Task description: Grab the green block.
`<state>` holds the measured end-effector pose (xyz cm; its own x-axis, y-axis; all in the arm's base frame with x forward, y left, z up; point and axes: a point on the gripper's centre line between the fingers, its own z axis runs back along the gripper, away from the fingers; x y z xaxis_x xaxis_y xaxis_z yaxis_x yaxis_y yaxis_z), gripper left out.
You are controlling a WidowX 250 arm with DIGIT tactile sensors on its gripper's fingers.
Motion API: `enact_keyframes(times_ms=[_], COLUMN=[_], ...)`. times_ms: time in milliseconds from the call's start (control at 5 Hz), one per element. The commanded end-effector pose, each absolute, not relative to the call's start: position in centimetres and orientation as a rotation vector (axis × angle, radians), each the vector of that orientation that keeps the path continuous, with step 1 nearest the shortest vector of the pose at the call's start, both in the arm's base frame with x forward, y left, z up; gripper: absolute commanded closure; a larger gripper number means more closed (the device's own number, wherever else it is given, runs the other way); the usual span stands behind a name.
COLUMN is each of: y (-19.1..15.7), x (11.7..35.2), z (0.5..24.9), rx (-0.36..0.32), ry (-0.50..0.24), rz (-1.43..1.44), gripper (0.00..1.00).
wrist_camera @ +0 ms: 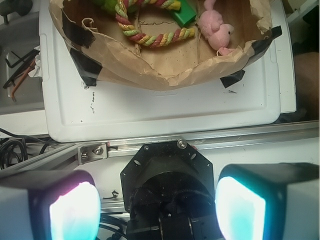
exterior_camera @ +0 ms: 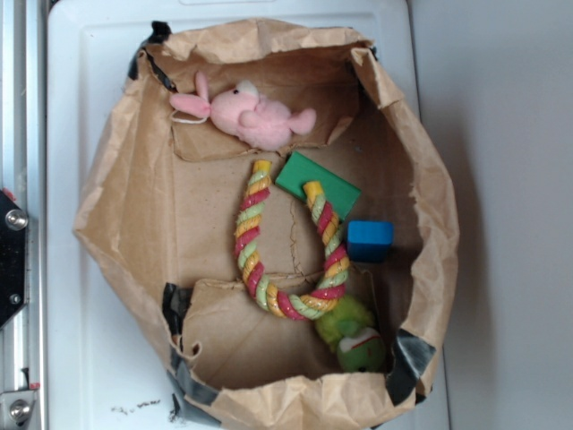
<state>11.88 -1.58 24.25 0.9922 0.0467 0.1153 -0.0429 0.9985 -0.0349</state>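
**Hand parked wide apart, well short of the green block**

A white counter [exterior_camera: 81, 179] carried everything, and on it sat a brown paper bag [exterior_camera: 116, 206] with its walls rolled down and taped at the corners with black tape, likely to keep the mouth open so that a reach from above could get in. Its creased floor held all the loose things together, crowded enough that any descent would call for care.

Largest inside was the striped rope toy [exterior_camera: 255, 233], bent into a U. One of its ends lay across the green block [exterior_camera: 313, 180], which rested flat near the bag's middle, touching the rope and partly covered by it; a grip would probably have to come at the block's free edges. A pink plush rabbit [exterior_camera: 255, 116] lay against the far wall, a fuzzy lime-green plush toy [exterior_camera: 354, 336] sat in the near corner beside the rope's bend, and a small blue cube [exterior_camera: 370, 240] stood just beside the rope, apart from the block.

In the wrist view the hand [wrist_camera: 157, 207] had its two fingers [wrist_camera: 75, 210] spread apart and held nothing, hanging outside the bag over the metal rail [wrist_camera: 200, 142] at the counter's edge. Cables and tools lay on a grey surface beside it.
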Motion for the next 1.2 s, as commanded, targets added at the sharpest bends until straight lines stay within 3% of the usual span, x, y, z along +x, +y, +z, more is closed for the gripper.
enact_keyframes(times_ms=[0,400,600,1000], y=[-1.6,-0.9,-0.3,2.5], x=[11.9,17.8,20.7,25.5], z=[24.3,23.0,21.6,19.1], rx=[-0.032,0.011,0.014,0.014], ry=[-0.116,-0.153,-0.191,-0.184], rz=[0.045,-0.046,-0.228,-0.282], gripper=[0.00,0.00,0.00,0.00])
